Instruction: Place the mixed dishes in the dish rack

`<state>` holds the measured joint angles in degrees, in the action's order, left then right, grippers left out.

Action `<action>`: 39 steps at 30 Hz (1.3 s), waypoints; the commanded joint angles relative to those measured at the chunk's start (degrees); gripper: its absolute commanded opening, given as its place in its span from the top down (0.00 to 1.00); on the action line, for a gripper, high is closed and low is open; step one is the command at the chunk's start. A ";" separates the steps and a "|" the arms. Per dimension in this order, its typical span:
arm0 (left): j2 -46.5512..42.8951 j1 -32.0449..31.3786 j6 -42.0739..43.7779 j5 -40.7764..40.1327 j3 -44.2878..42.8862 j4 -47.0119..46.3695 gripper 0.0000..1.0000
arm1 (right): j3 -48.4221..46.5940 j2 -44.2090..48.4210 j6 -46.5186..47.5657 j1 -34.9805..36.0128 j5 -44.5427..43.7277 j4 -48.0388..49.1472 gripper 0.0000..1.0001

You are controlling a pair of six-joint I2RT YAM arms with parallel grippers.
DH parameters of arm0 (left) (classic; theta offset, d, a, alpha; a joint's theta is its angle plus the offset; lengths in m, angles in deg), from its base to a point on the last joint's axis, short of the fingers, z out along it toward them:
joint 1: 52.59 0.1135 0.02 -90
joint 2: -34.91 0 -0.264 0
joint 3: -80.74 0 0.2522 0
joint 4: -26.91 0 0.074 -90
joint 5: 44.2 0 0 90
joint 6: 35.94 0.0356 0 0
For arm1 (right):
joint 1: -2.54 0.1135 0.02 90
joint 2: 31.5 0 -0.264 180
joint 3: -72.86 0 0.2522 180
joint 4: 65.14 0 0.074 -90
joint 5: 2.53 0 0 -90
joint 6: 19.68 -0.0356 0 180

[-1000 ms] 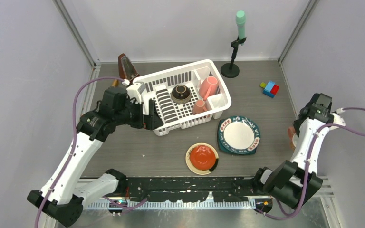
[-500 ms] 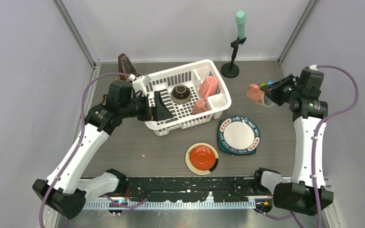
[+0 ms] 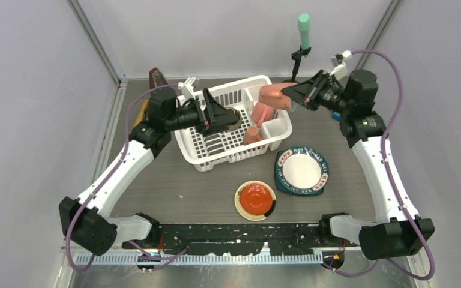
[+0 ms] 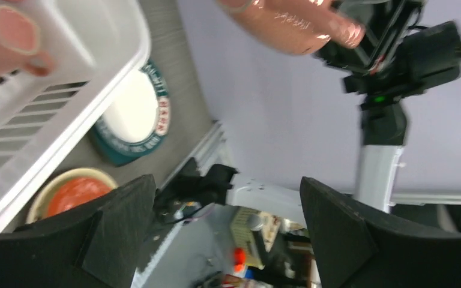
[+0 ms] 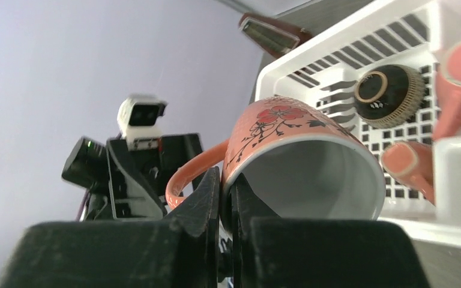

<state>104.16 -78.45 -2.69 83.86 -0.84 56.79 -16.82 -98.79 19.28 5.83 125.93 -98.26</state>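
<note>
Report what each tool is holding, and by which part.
The right tool pinches a pink mug by its rim wall, beside the handle. The left tool is open and holds nothing.

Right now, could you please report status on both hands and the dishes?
Left hand open, empty, over the dish rack. Right hand shut on pink mug above rack's right end. Teal-rimmed plate, red-centred plate on table. Path looks clear.

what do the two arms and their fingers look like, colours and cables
Both the left arm and right arm have white link shells with black joints and black bases. A purple cable loops along each. The fingers are matte black, broad wedges. A green light glows on the right wrist.
</note>
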 commanded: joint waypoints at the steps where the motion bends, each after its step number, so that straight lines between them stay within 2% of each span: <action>1: 6.49 -0.72 -32.61 9.93 6.15 -34.86 0.09 | 5.06 1.09 3.00 6.22 3.68 21.46 1.00; 2: 7.48 -1.03 -38.93 9.15 7.95 -42.27 0.10 | 6.74 1.47 4.98 6.87 1.87 23.81 1.00; 4: 8.43 -1.11 -44.81 7.74 9.18 -47.43 0.11 | 7.96 0.91 6.85 8.14 1.93 27.09 1.00; 7: 8.88 -1.03 -45.72 7.51 8.13 -44.02 0.11 | 8.41 -0.96 8.07 9.59 4.10 31.33 1.00; 10: 9.55 -1.03 -48.89 6.61 8.50 -44.93 0.11 | 8.88 -2.51 11.40 11.11 6.52 34.99 1.00; 15: 10.30 -1.11 -53.51 5.65 9.36 -48.13 0.14 | 9.71 -2.51 19.72 14.68 4.97 34.57 1.00; 18: 9.41 -1.11 -53.56 5.09 9.82 -45.39 0.16 | 11.61 -2.35 21.60 16.40 3.42 37.33 1.00; 22: 8.83 -1.11 -53.69 4.39 10.41 -43.64 0.24 | 13.93 -2.36 22.87 18.46 2.57 42.25 1.00; 26: 9.21 -1.24 -54.34 5.06 10.63 -44.06 0.41 | 14.77 -2.85 23.35 19.78 1.01 44.06 1.00; 29: 9.20 -1.69 -54.44 4.88 11.24 -44.23 0.50 | 15.90 -3.26 22.02 20.08 0.38 47.58 1.00; 35: 9.83 -2.88 -54.59 4.44 12.08 -45.00 0.54 | 15.22 -4.34 20.56 20.58 0.88 49.38 1.00; 39: 10.71 -3.39 -54.84 4.06 12.08 -46.12 0.67 | 15.10 -4.08 20.50 20.85 1.47 49.53 1.00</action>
<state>114.91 -81.29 -57.07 88.10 11.19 14.37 -0.12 -104.10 40.06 26.06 127.44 -57.45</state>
